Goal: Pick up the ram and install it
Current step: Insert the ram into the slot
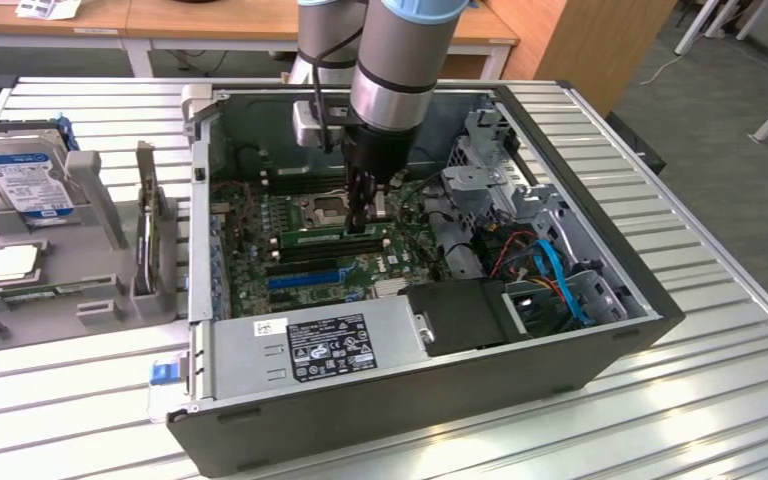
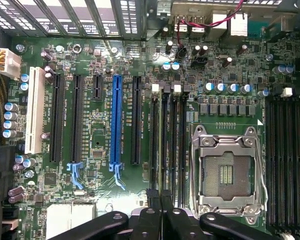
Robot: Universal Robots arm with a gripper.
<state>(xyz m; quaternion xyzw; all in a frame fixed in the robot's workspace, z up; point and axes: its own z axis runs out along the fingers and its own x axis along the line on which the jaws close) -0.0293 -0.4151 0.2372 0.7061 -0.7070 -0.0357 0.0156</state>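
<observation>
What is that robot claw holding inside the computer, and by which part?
Cannot be told. The gripper is shut right at the top edge of the ram, which stands on the motherboard; whether it pinches or just presses is unclear.

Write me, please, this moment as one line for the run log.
gripper: shut, down inside the case | ram: on edge beside the CPU socket, below the gripper | contact: cannot tell

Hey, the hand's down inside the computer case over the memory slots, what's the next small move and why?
Probably a short, straight push down. The shut hand sits right over the ram, which stands on edge along the memory slots beside the CPU socket. I cannot tell whether it is fully seated, so gentle pressing seems safer than lifting away.
</observation>
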